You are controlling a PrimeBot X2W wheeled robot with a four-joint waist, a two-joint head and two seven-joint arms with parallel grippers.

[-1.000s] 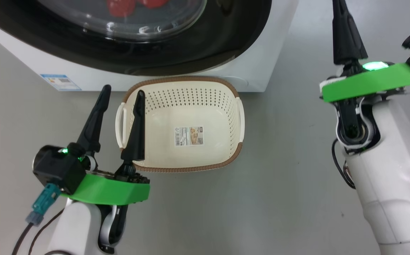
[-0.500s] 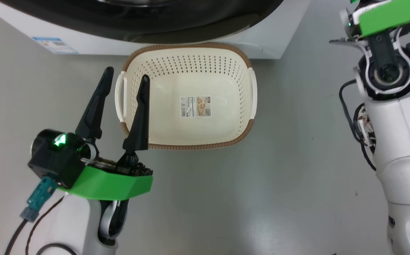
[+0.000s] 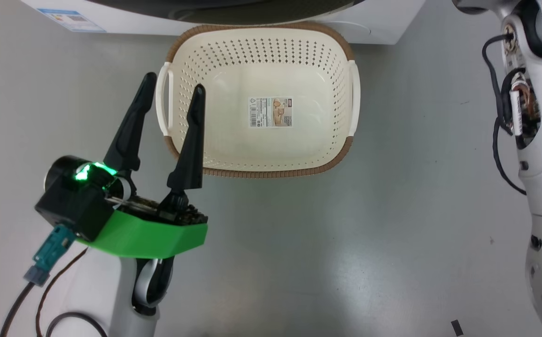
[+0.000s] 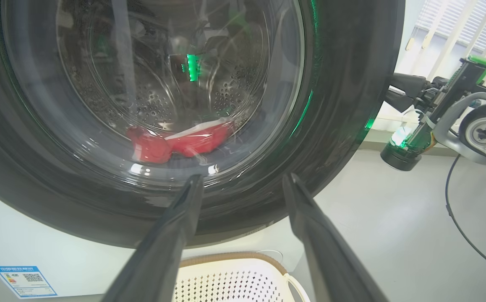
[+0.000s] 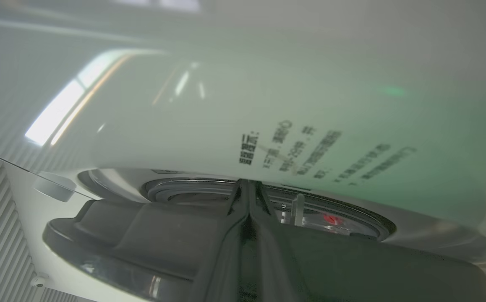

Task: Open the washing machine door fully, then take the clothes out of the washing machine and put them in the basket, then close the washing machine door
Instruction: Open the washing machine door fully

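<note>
The sticker [image 3: 270, 112] on the bottom of the basket [image 3: 275, 173] carries a barcode and a small picture, but its print is too fine to read. The blue label [image 4: 24, 281] low on the washer [image 4: 37, 235], at 7 o'clock in the left wrist view, has a QR code, and its text is just as unreadable. In the right wrist view dark writing [image 5: 310, 155] runs across the white front, blurred past reading. From the head the washer is cut to a strip along 12 o'clock, with the basket just before it on the grey floor [image 3: 346, 257]. The left gripper [image 3: 174, 84] rises from 8 o'clock with its jaws spread, one finger over the basket's left wall and the other outside the handle; I cannot tell whether they touch it. The left wrist view faces the door [image 4: 343, 126], and through its glass the red clothes [image 4: 176, 142] lie at the bottom of the drum, at 6 o'clock. The right gripper [image 5: 248, 184] has its jaws pressed together, tips at the door's edge, at 3 o'clock on the rim as the left wrist sees it. Whether the door is latched or just ajar is hard to make out.
</note>
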